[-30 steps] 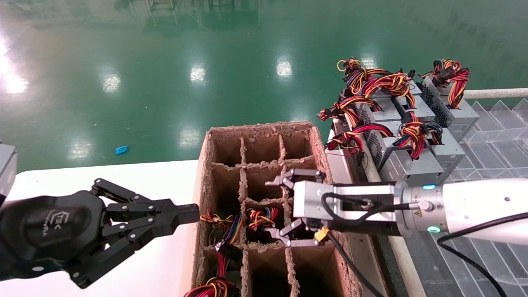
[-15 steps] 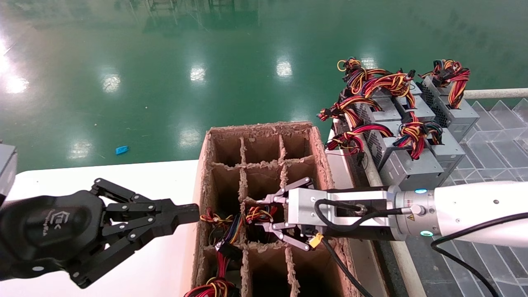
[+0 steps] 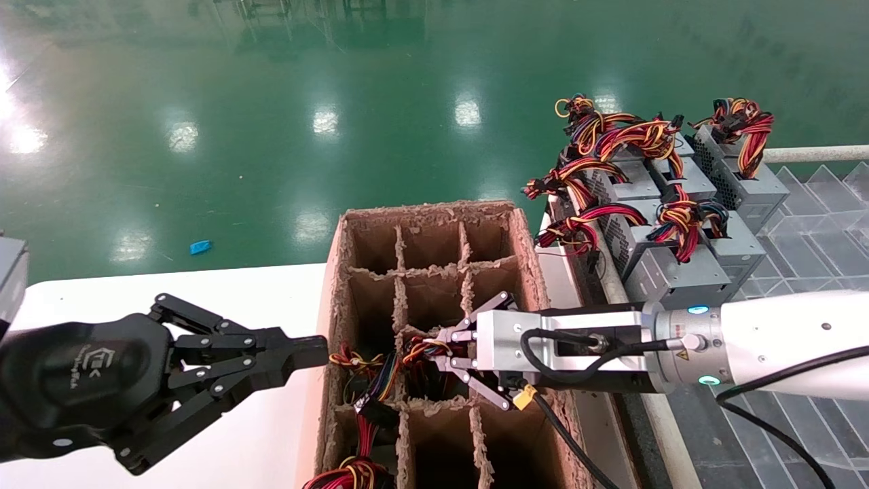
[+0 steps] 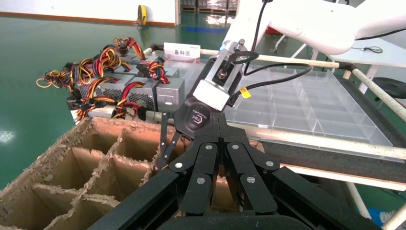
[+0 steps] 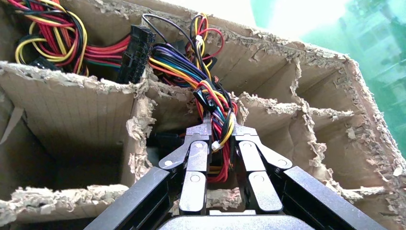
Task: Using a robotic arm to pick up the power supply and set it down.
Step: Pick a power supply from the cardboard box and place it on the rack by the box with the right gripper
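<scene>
stage: grasp made, lift and set-down left | right gripper (image 3: 445, 356) clamped on wire bundle (image 5: 218, 122) of power supply, still down in divided carton (image 3: 523, 238) | left gripper (image 3: 299, 353) closed, parked beside carton

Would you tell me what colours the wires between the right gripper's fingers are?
Mostly red, yellow and black, with some purple, in the wire bundle held by the right gripper; the right wrist view shows it best.

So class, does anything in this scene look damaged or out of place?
Yes. The cardboard box and its dividers are badly torn and ragged along every top edge. The right pincer is shut on the wire bundle of a power supply down in a cell, not on its metal case.
</scene>
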{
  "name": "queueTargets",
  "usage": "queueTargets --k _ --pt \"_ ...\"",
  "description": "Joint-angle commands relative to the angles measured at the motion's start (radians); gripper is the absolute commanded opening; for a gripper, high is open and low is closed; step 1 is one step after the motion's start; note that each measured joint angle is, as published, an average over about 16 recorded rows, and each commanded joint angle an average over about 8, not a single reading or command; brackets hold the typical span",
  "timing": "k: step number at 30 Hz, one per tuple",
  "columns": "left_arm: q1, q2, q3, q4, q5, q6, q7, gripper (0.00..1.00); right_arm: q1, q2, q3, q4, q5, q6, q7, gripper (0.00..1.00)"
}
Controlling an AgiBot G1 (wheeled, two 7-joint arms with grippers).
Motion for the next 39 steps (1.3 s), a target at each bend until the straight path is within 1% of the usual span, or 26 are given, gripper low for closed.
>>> queueTargets --k 1,7,13,21,30,34,39 --pt "0.0 0.0 0.0 0.0 0.0 0.0 0.0 0.0 0.003 0.001 -0.002 0.003 -0.004 -0.003 0.002 0.0" --pt "0.0 0.0 0.0 0.0 0.0 0.0 0.0 0.0 0.04 0.007 0.011 0.017 0.009 -0.016 -0.015 0.0" --pt "0.0 0.0 0.0 0.0 0.0 0.0 0.0 0.0 0.116 0.022 0.042 0.027 0.052 -0.053 -0.053 0.0" --pt "0.0 0.0 0.0 0.0 0.0 0.0 0.0 0.0 0.276 0.048 0.095 0.036 0.108 -0.12 -0.121 0.0" --pt "0.0 0.0 0.0 0.0 0.0 0.0 0.0 0.0 0.482 0.086 0.149 0.032 0.196 -0.239 -0.199 0.0" --pt "0.0 0.0 0.0 0.0 0.0 0.0 0.0 0.0 0.552 0.116 0.169 0.03 0.185 -0.247 -0.23 0.0" --pt "0.0 0.0 0.0 0.0 0.0 0.0 0.0 0.0 0.61 0.164 0.187 0.029 0.136 -0.231 -0.266 0.0"
